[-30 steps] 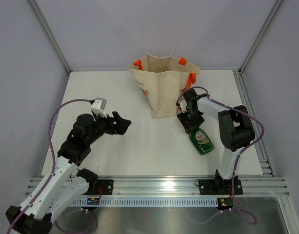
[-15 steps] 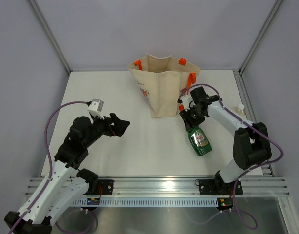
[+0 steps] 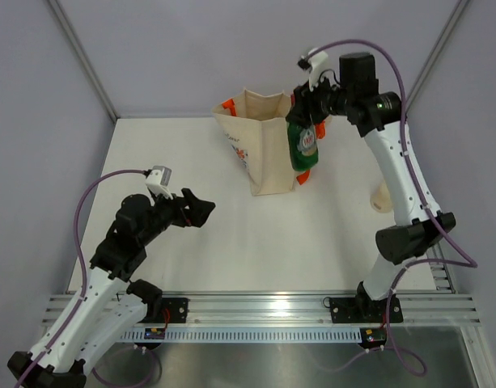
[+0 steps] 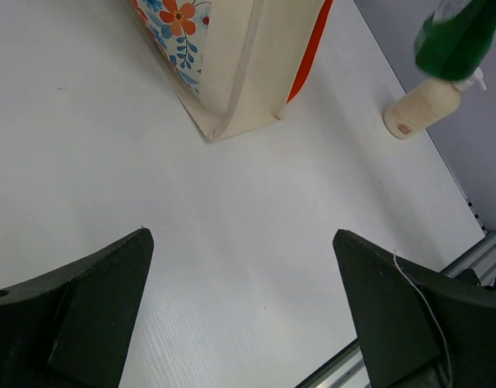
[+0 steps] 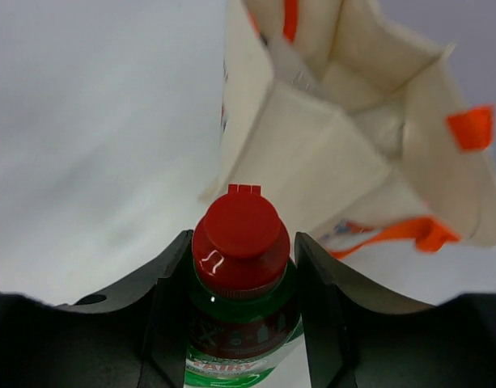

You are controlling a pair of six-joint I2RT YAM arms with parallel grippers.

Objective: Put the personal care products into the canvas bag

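My right gripper [image 3: 306,113] is raised high at the canvas bag's right side, shut on the green red-capped bottle [image 3: 303,144]. The bottle hangs cap up. In the right wrist view the red cap [image 5: 239,238] sticks out between the fingers [image 5: 168,279], over the bag's near wall [image 5: 312,153]. The beige canvas bag [image 3: 264,149] stands upright with orange handles and its mouth open. A cream-coloured bottle [image 3: 382,196] rests on the table to the right, also seen in the left wrist view [image 4: 421,105]. My left gripper [image 3: 201,208] hovers open at the left, nothing between its fingers [image 4: 110,283].
The bag's flower print [image 4: 173,18] faces the left arm. A metal rail [image 3: 264,309] runs along the table's near edge, and grey walls close in the back and sides. The right arm's purple cable [image 3: 397,77] loops above the bag.
The right gripper closed on the green bottle lying on the table and lifted it up to the bag's top right. This uncovered the cream bottle. The left arm has barely moved.
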